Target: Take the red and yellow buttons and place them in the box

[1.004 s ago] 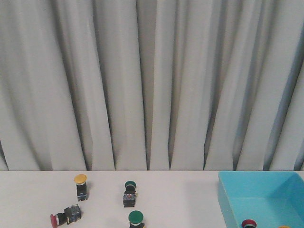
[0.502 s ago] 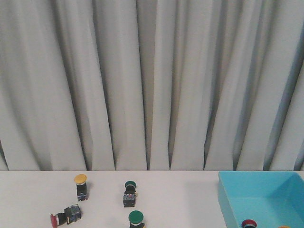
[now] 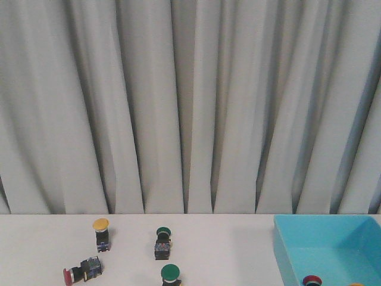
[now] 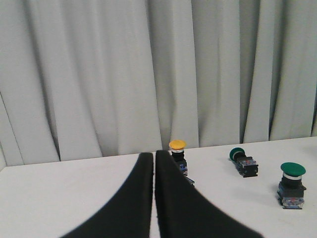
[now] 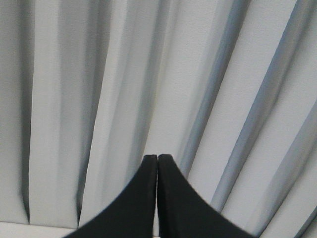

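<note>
Currently both pincers are closed and empty: left pincer (image 4: 154,154), right pincer (image 5: 157,157). On the worktop (image 3: 226,250), the yellow button (image 3: 101,233) stands upright and the red button (image 3: 81,271) lies tipped over, well apart from the box (image 3: 286,250). Avoid the green buttons (image 3: 162,241) nearby; descending with jaws closed will likely knock the upright button down.

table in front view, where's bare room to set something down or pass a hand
Bare table runs between the far green button and the box wall. The far-left corner beyond the yellow button is bare too. Crowded: yellow, red and near green button cluster.
</note>
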You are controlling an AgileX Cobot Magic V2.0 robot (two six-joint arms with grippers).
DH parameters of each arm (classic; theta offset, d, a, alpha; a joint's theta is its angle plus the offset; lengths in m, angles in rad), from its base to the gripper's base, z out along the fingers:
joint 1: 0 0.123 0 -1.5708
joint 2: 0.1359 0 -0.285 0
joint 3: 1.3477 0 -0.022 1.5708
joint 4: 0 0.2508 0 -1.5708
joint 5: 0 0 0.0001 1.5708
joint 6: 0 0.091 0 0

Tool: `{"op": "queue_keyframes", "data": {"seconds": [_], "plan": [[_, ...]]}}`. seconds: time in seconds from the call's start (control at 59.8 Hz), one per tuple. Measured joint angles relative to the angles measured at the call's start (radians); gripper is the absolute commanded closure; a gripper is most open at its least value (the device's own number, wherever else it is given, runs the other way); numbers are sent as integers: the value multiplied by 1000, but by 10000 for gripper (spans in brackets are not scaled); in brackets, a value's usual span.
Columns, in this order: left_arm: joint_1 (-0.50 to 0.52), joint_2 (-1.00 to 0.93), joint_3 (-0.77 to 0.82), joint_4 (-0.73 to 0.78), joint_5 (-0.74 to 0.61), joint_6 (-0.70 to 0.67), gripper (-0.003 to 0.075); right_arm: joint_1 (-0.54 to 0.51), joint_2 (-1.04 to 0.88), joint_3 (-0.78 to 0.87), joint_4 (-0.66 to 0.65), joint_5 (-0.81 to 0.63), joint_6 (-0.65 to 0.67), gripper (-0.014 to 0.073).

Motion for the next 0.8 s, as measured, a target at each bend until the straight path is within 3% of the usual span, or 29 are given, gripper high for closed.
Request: {"op": "queue_keyframes", "data": {"seconds": [0.167, 0.251, 0.452, 0.636, 0.803], "plan": [[0, 0, 0, 0, 0, 0, 717, 0, -4, 17, -9, -10, 0, 602], [0, 0, 0, 0, 0, 0, 717, 0, -58, 103, -44, -79, 0, 602], [0, 0, 0, 0, 0, 0, 717, 0, -367, 535, -54, -311, 70, 602], [0, 0, 0, 0, 0, 0, 717, 7, -644, 912, -54, -318, 212, 602], [0, 0, 0, 0, 0, 0, 717, 104, -840, 1182, -47, -310, 259, 602]]}}
